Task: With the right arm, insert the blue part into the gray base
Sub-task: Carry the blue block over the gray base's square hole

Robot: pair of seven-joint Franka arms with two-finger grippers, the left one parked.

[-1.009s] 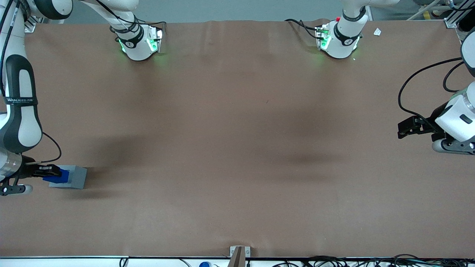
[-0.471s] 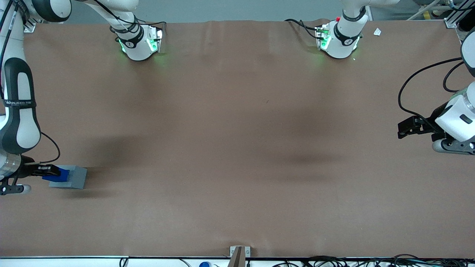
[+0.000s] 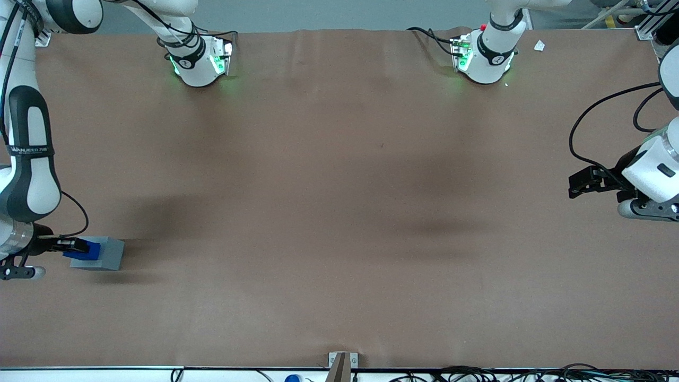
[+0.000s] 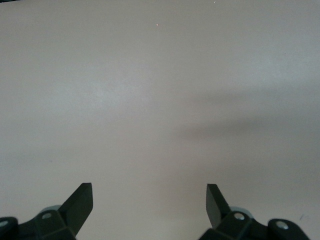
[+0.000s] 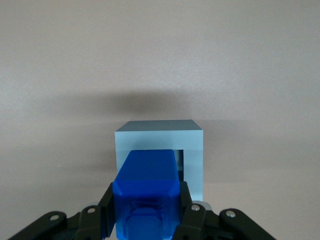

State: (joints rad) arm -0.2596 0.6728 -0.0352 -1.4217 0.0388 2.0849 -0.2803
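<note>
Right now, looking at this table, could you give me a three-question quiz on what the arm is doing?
1. True or false: the gripper is shut on the blue part.
2. Where is the blue part? A) lying on the table, B) at the gray base's recess, C) at the parked arm's end.
3. Fill in: the base is colored ____.

Key: 1 true; 2 B; 3 gray.

The white right arm [image 3: 26,159] has black inlays, a lettered band, and a black gripper [image 3: 74,246].
</note>
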